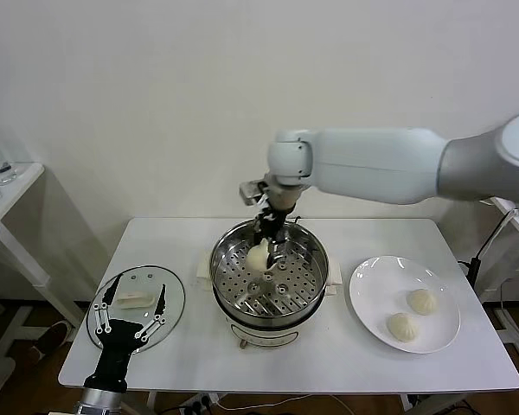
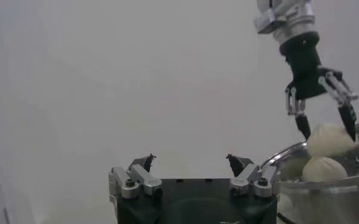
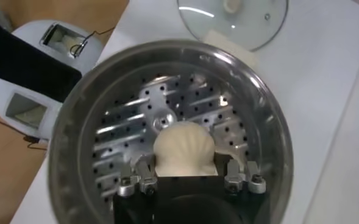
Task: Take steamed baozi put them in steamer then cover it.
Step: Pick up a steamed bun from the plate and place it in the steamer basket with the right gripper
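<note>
**Bun held over the steamer tray**

The right gripper (image 1: 266, 251) hangs inside the rim of the stainless-steel steamer (image 1: 316, 251), its jaws closed on a cream-white baozi (image 1: 258, 257) — the bun sits squarely between the two fingers, one on either side, as the right wrist view shows. Directly beneath the jaws lies the perforated tray (image 3: 130, 131); whether the bun touches it cannot be told.

From the left wrist view the same bun (image 2: 329, 139) appears pinched between the dark fingertips (image 2: 303, 126), with a rounded pale shape just below it near the pot's rim.

Well off to the side of those jaws, a white plate (image 1: 368, 298) carries two more baozi (image 1: 421, 301), apart from one another.

The left gripper (image 1: 131, 313) is parked at the table's (image 1: 329, 363) near edge — its jaws spread wide and holding nothing. The glass cover (image 1: 175, 290) lies flat on the table right under them, its white handle (image 1: 134, 299) between the open fingers.
</note>
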Robot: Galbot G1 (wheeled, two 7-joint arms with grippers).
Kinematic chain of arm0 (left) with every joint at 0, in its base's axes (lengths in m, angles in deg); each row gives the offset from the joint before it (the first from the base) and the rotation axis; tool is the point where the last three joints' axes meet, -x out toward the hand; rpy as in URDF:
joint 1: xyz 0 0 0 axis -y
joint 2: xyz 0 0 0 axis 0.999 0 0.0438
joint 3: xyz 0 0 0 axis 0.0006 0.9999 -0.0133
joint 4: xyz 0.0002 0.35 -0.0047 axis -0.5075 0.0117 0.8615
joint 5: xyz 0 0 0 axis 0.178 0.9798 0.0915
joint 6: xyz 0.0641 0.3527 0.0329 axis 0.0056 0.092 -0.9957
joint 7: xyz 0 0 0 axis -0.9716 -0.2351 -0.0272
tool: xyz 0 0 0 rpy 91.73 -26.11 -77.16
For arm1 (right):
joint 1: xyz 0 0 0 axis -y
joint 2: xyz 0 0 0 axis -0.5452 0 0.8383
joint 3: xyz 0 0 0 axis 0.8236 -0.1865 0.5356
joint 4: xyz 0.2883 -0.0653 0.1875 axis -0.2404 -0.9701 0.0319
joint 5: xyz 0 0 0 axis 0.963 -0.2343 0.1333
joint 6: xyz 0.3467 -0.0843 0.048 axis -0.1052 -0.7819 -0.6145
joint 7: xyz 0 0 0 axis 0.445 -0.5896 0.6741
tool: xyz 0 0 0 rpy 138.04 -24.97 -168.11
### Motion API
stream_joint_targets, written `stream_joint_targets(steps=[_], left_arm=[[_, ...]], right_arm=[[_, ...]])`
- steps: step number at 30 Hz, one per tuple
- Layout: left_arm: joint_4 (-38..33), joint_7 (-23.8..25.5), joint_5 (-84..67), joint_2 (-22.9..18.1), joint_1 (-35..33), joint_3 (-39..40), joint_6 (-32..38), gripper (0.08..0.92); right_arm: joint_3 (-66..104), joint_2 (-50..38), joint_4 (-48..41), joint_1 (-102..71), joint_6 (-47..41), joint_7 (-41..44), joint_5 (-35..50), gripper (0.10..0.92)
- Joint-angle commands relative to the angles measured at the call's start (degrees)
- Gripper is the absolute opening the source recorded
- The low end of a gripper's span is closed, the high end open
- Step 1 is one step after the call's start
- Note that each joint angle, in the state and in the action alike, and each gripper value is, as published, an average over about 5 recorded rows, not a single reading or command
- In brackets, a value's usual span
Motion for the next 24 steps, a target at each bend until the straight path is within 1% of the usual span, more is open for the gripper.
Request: stream_joint_targets(steps=[1, 9, 13, 16, 20, 24], left_arm=[[0.2, -0.1, -0.1, 0.0, 0.1, 0.0, 0.1, 0.823], [0.2, -0.1, -0.1, -0.1, 0.0, -0.3, 0.1, 0.823], [0.3, -0.1, -0.1, -0.2, -0.1, -0.5, 0.1, 0.823], [0.4, -0.1, -0.1, -0.2, -0.2, -0.6, 0.2, 0.823], [0.5, -0.1, -0.1, -0.2, -0.1, -0.7, 0.2, 0.823], [0.7, -0.1, -0.1, -0.2, -0.1, -0.6, 0.1, 0.823]], right_arm=[[-1.3, 4.4, -1.0, -2.8, -1.3, -3.8, 1.3, 0.662], [-0.6, 5.2, -2.0, -4.6, -1.2, -4.0, 0.4, 0.663], [-0.2, 5.4, -2.2, -5.5, -1.2, -4.4, 0.3, 0.677], [0.2, 5.5, -2.4, -6.1, -1.2, -5.0, 0.2, 0.715], [1.1, 4.4, -1.6, -6.0, -1.3, -5.5, -0.1, 0.794], [2.6, 0.3, 1.7, -4.2, -1.4, -5.3, -1.0, 0.820]])
